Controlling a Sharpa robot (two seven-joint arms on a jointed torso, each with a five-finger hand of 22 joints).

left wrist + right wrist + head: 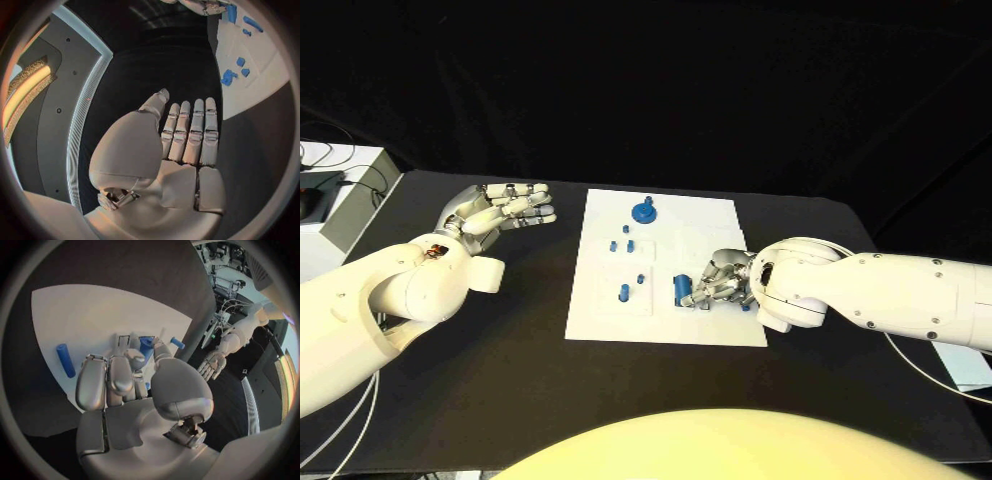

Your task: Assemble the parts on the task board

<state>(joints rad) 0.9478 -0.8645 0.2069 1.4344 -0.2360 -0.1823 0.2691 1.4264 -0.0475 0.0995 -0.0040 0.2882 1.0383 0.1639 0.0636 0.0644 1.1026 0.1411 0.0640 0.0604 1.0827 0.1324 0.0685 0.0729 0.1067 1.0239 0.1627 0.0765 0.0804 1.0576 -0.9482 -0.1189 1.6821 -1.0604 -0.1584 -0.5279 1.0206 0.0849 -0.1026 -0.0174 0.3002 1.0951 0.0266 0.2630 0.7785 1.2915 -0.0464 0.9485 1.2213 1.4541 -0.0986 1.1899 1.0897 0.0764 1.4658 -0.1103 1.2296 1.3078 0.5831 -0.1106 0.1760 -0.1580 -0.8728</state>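
Observation:
The white task board (661, 320) lies mid-table and also appears in the left wrist view (253, 90). Standing on its far part is a blue round knob part (646, 212), with small blue parts (623, 293) along its left half. My right hand (723, 282) hovers over the board's right side. There its thumb and fingertips (128, 351) are by a large blue cylinder. Beside the hand this blue cylinder (64, 360) lies loose on the board. My left hand (502, 210) hovers off the board's left side, holding nothing, its fingers (190, 132) straight.
Black table (516, 380) surrounds the board, with bare room on both sides. A white box and cables (336, 195) sit beyond the table's far left corner. Another small blue part (177, 343) lies just past my right thumb.

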